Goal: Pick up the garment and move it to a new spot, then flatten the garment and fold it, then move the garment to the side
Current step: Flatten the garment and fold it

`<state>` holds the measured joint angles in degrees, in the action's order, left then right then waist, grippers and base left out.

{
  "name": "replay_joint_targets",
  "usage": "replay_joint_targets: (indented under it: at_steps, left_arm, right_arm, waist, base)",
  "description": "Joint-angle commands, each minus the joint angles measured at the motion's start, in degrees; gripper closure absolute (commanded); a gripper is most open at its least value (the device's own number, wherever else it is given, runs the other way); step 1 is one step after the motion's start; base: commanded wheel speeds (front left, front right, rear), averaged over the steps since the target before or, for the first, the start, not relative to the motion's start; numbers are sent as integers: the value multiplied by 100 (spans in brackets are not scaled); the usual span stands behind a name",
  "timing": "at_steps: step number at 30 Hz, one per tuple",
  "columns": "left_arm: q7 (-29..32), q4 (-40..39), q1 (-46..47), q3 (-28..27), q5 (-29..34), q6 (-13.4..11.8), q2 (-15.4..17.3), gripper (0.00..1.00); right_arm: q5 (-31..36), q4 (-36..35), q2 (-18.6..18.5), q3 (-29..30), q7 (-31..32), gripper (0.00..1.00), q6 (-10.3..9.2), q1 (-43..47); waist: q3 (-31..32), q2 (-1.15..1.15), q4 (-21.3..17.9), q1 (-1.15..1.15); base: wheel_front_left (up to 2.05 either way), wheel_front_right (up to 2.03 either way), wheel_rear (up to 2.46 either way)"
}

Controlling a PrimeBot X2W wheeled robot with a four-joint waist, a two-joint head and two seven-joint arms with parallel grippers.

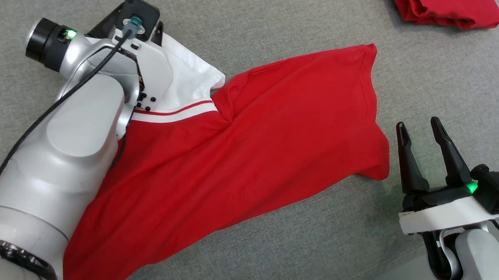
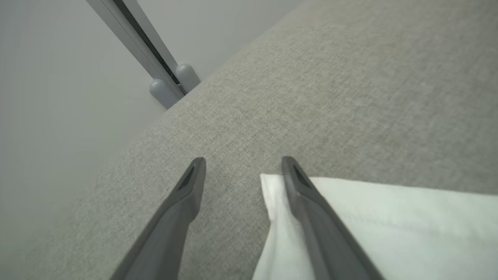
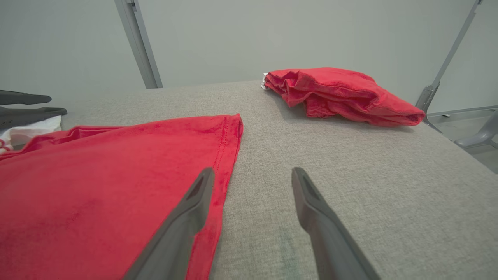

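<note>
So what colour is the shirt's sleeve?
Sleeve is white with a red stripe; best in head view.

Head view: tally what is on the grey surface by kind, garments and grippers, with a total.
Garments: 2 (spread red shirt, folded red garment)
Grippers: 2 (left gripper, right gripper, both open)
Total: 4

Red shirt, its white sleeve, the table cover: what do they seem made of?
Red shirt: soft matte knit, probably cotton; it drapes in folds and shows a stitched hem. White sleeve: smooth, soft-looking cloth; weave too fine to tell. Table cover: coarse grey woven fabric, matte, with a visible crosshatch weave.
</note>
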<state>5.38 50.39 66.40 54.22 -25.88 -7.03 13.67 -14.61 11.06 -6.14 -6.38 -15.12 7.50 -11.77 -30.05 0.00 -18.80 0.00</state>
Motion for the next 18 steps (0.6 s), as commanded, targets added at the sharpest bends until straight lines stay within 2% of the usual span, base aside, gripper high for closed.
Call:
replay_joint_targets:
  at_steps: [1,4,12,18]
  left_arm:
    - [10,147,91,0,-27,52,-16,0]
    - [87,387,92,12,-120,205,-96,0]
    - [1,400,64,-91,-337,348,-248,0]
    - [-179,197,23,-117,-355,216,-206,0]
  right_arm:
    - [-33,-18,16,18,-2,0,-4,-69]
    - [-15,-20,38,51,-2,0,-4,-56]
    - [5,-29,12,122,-2,0,-4,-56]
    - [19,-48,-62,130,-2,0,-4,33]
  waist:
    - [-62,0,-40,0]
    - [-70,0,3,0]
    - [-29,0,161,0]
    - [56,0,282,0]
  base:
    - [0,0,0]
    - [0,0,0]
    - [0,0,0]
    - [0,0,0]
